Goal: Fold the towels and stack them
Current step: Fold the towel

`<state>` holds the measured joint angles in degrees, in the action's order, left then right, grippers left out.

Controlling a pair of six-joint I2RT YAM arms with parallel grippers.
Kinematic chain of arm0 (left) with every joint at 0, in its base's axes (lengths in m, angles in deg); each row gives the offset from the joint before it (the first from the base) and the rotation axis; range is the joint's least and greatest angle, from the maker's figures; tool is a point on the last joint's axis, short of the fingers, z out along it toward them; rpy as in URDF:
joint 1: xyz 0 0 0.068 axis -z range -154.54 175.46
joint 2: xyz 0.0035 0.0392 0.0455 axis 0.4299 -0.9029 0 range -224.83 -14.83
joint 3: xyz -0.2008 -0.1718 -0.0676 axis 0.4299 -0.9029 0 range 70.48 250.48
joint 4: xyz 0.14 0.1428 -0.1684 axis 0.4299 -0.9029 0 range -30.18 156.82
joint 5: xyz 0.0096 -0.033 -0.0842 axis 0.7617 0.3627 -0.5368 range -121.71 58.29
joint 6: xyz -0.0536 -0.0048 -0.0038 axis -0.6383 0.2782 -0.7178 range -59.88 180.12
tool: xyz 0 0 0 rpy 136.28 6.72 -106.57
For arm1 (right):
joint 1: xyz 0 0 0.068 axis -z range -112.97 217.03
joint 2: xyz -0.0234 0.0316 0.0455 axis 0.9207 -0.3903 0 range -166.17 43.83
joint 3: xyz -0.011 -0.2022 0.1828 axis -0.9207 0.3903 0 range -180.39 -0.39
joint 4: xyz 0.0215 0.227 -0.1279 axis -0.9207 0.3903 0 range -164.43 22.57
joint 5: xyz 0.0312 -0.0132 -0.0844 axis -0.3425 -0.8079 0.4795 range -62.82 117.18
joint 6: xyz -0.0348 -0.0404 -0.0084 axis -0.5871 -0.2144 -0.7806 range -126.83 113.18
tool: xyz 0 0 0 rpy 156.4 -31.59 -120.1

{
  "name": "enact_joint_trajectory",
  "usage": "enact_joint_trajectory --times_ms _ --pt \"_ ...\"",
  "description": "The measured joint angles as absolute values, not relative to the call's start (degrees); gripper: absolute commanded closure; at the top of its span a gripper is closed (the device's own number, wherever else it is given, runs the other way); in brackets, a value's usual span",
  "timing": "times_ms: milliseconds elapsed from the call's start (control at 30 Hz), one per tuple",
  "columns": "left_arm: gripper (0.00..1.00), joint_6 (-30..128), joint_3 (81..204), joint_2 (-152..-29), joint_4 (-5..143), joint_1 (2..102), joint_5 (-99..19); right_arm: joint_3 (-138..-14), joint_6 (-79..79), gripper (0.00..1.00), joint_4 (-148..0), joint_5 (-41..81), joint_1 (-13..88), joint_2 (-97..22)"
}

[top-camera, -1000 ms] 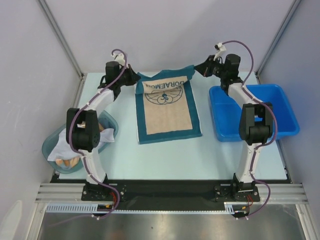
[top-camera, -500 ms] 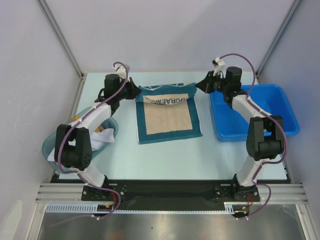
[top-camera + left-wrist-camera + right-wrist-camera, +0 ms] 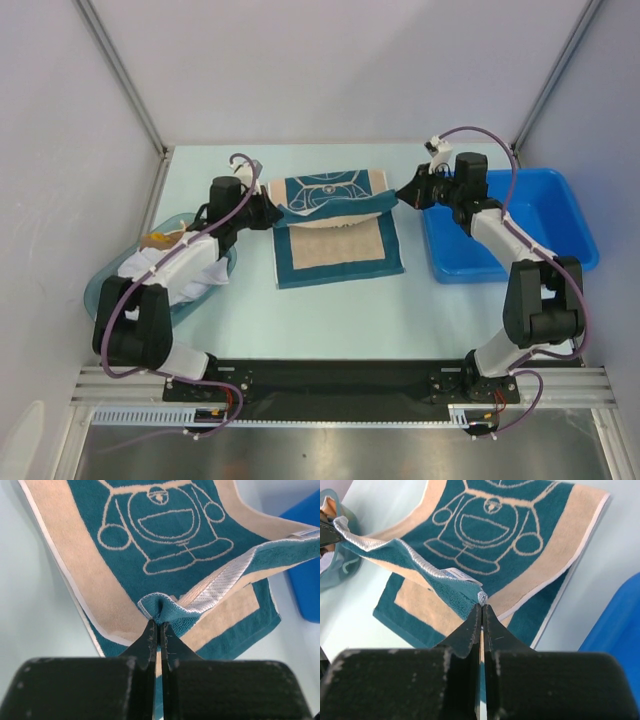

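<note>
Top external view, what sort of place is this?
Probably a robot lab cell: panel walls on metal framing, a left arm and right arm bolted to a rail at the table edge, a teal towel pinched by the left gripper and right gripper.

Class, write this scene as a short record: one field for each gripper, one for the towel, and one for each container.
left gripper: shut on a lifted corner of the teal towel
right gripper: shut on the other lifted corner
teal towel: far edge raised and doubled over its near part, which lies flat on the table
teal tub: left of the towel, holds a white cloth
blue bin: right of the towel
</note>
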<state>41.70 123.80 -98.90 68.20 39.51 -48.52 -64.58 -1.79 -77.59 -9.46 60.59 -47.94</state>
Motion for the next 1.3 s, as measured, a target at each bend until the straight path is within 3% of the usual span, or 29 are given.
enact_joint_trajectory --times_ms 467,1233,1300 --pt "1.00 39.36 117.94 -96.23 65.78 42.76 -47.93 -57.06 -2.68 1.00 -74.62 -6.40 58.51 -43.06" --pt "1.00 37.29 113.29 -92.71 61.36 45.47 -42.25 -55.22 -5.66 1.00 -66.86 0.92 54.97 -39.28" --pt "0.94 36.83 112.83 -92.71 60.95 45.76 -42.21 -54.61 -6.18 0.96 -66.25 1.88 54.29 -38.58"
